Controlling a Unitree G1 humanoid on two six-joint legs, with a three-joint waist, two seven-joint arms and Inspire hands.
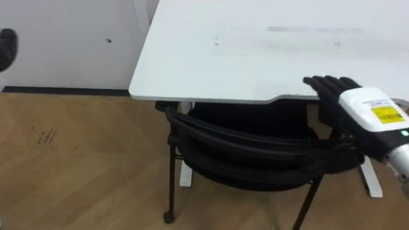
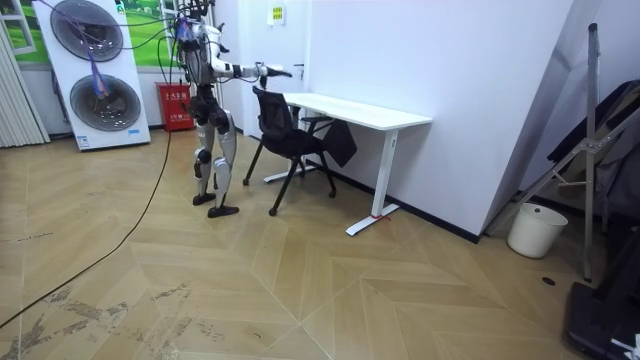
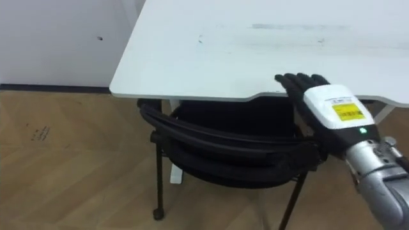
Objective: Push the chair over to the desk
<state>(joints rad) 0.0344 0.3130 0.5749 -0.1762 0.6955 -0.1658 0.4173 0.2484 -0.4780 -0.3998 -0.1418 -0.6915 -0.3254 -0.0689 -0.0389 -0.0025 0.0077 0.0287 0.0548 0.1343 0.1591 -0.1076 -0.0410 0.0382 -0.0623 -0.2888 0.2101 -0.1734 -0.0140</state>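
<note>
Right hand [image 3: 326, 105] was seen with fingers [image 3: 300, 82] straight and held together, nothing clasped; they were pointed ahead, tips at the front edge of the white table [image 3: 255, 51]; the palm side was laid over the right end of the black chair [image 3: 223, 144] backrest; actual contact under the hand could not be told for certain.

From the hand, the curved top rail of the backrest ran off to the left and slightly away; the seat was ahead of and below the hand, tucked under the tabletop; the table's near corner was well to the hand's left, past the rail's far end; a castered chair leg [image 1: 169, 216] was seen down to the hand's left on the wood floor [image 1: 77, 166]; that floor was left open beyond the leg, up to a white wall [image 1: 64, 38] with dark skirting.

Left hand [image 1: 5, 48] was caught as a dark blur at the picture's edge, well apart from the chair; its fingers could not be read.

In the room view the robot was stood upright just behind the chair, one arm stretched to the backrest; bare floor was seen behind it.
</note>
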